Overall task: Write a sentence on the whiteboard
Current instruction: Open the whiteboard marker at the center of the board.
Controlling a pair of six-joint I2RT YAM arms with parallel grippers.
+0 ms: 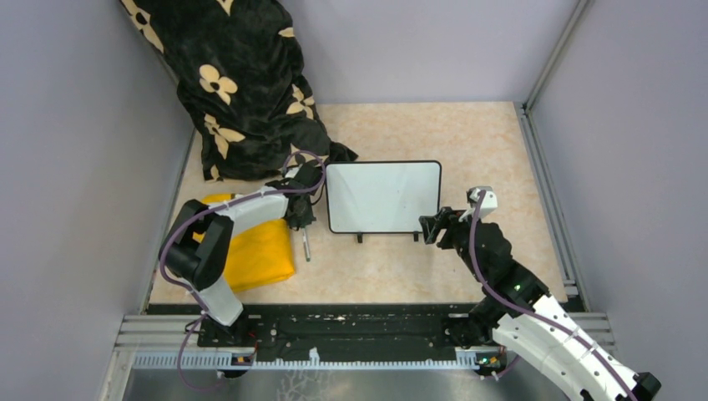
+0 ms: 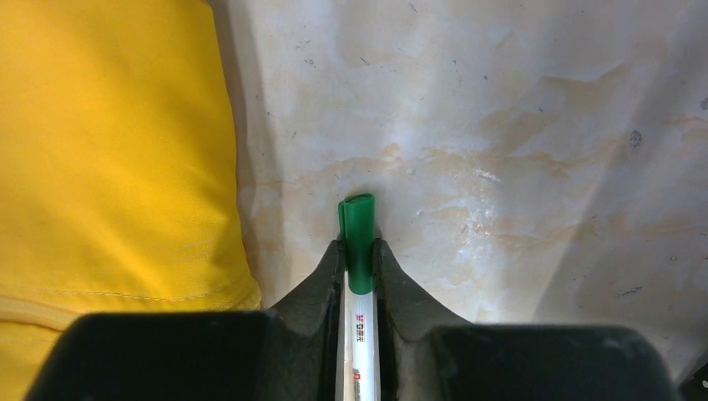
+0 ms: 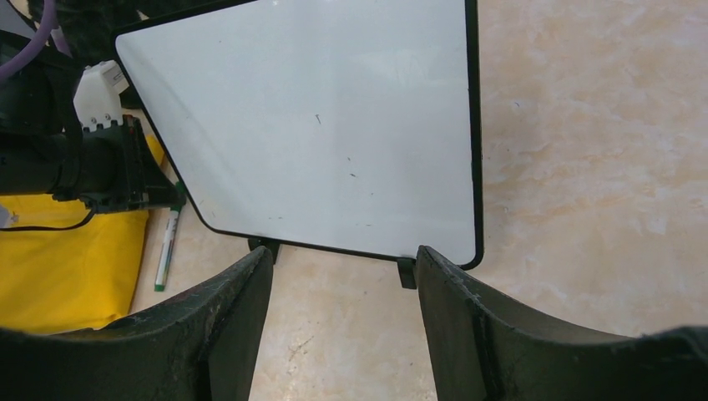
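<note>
The whiteboard [image 1: 384, 196] stands on its two black feet at the table's middle; its face is blank apart from faint specks, and no green sentence shows on it. It fills the top of the right wrist view [image 3: 334, 125]. My left gripper [image 1: 300, 219] is just left of the board, shut on a white marker [image 2: 360, 326] with its green cap [image 2: 359, 234] on. The marker points toward the near edge [image 1: 306, 246], low over the table. My right gripper [image 3: 342, 252] is open and empty by the board's near right foot [image 3: 406, 271].
A folded yellow cloth [image 1: 250, 251] lies left of the marker, close to my left gripper [image 2: 108, 150]. A black fabric with cream flowers [image 1: 242, 83] is heaped at the back left. Grey walls close in the table on three sides.
</note>
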